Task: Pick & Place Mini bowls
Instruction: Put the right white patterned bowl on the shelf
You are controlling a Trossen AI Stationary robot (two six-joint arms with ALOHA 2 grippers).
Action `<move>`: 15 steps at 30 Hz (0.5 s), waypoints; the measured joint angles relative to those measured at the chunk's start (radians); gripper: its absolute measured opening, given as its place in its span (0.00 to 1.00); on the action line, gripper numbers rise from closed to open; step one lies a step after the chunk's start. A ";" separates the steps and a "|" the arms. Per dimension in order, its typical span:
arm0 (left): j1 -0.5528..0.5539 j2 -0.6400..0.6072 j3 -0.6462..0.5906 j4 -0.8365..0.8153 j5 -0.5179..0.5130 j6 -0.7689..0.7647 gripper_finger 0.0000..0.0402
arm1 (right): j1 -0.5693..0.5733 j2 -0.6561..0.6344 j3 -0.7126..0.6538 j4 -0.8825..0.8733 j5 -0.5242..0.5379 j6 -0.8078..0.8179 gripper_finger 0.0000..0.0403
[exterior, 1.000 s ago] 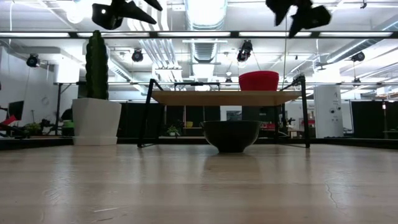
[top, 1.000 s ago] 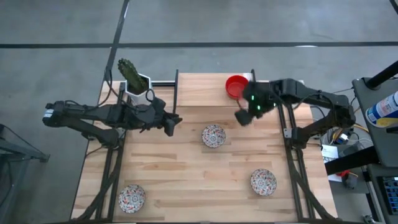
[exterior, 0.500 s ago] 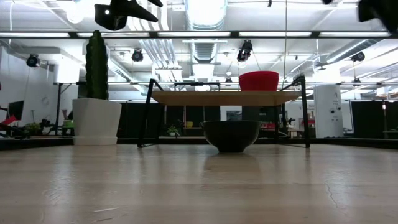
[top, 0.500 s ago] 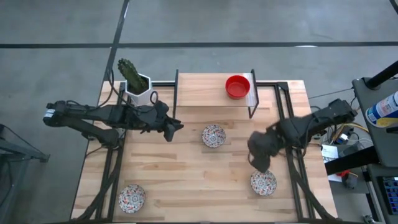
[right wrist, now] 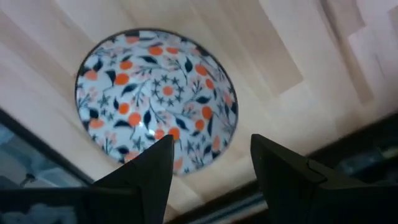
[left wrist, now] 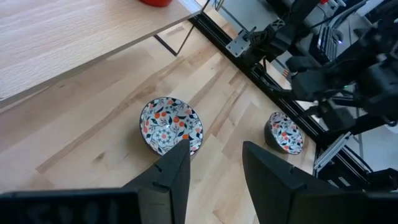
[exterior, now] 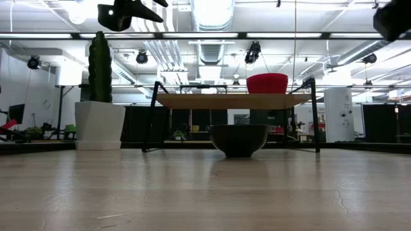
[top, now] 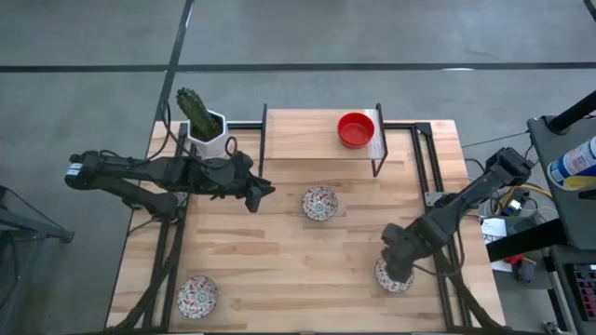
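High view: we see the right gripper [top: 399,253] poised directly above a floral mini bowl [top: 395,275] near the table's [top: 279,270] front right corner, its fingers spread apart, as the right wrist view confirms with that bowl [right wrist: 155,118] filling the space beyond the two dark fingers [right wrist: 134,180]. The left gripper [top: 256,189] hangs over the table's left half, just left of a second floral bowl [top: 319,202] at the centre; in the left wrist view its fingers [left wrist: 174,174] stand parted with this bowl [left wrist: 170,124] ahead of them. A third floral bowl [top: 197,295] sits near the front left corner. A red mini bowl [top: 355,129] rests on the raised wooden shelf [top: 307,135] at the back of the table, and a cactus in a white pot [top: 200,121] stands at the back left. From the low view we see the red bowl [exterior: 267,83] on the shelf above the dark outline of the centre bowl [exterior: 238,140].
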 joint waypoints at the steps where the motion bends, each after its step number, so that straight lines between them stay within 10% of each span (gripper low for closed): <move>1: 0.000 0.000 0.000 0.000 0.000 0.000 0.35 | 0.000 0.000 -0.021 0.021 0.000 0.005 0.51; 15: 0.000 0.000 0.000 0.000 -0.001 -0.019 0.35 | -0.001 0.000 -0.245 0.271 -0.002 0.079 0.47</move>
